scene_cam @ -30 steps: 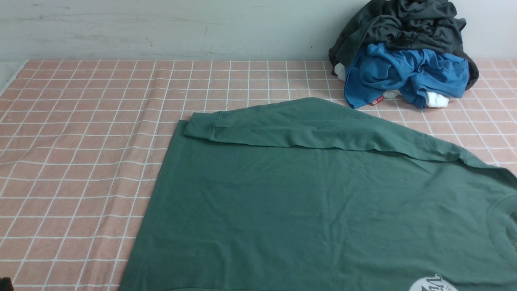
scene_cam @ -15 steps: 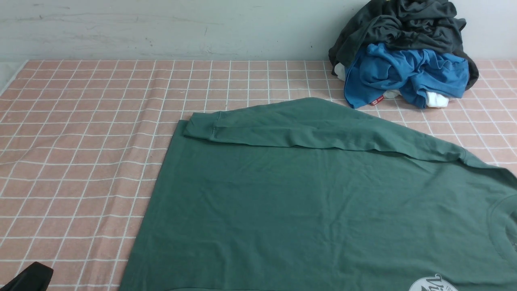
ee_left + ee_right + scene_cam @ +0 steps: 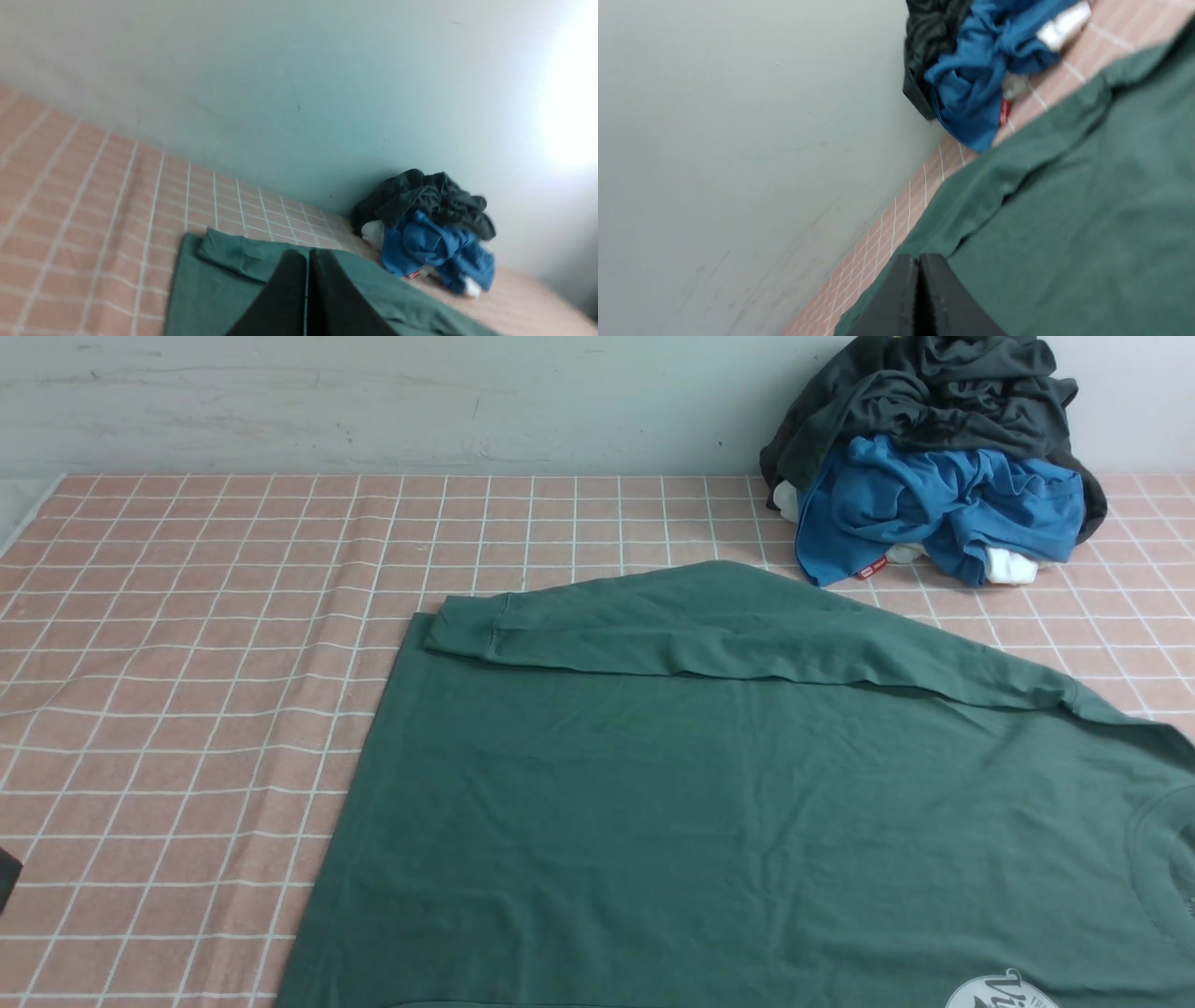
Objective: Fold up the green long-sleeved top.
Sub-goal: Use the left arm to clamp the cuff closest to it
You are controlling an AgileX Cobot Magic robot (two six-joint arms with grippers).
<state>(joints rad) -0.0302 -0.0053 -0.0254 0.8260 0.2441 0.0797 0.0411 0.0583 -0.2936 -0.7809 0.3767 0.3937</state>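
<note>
Green long-sleeved top [image 3: 709, 821] lies spread flat, front up, on the pink grid-patterned cloth [image 3: 187, 709] that covers the bench. It fills the near-right part and runs off the near and right edges of the front view. Both sets of fingers hang in the air on the robot's side: the left fingers [image 3: 306, 275] and the right fingers [image 3: 919, 280] are each pressed together with nothing between them.

Nearest on the top is a round white logo [image 3: 1004, 991], partly cut off. The ribbed neck [image 3: 1162, 859] is at the robot's right and the straight hem [image 3: 355, 803] at its left, so the long axis runs left to right with the neck pointing right.

Along the far edge, one sleeve [image 3: 672, 635] is folded in over the body, its cuff [image 3: 462, 625] pointing left toward the hem. The near sleeve is out of view. The body itself is unfolded, so the job looks to be at an early stage.

Farther right, against the pale wall [image 3: 373, 401], sits a heap with a bright blue garment [image 3: 934, 509] under a charcoal-grey garment [image 3: 934, 401], apart from the top.
</note>
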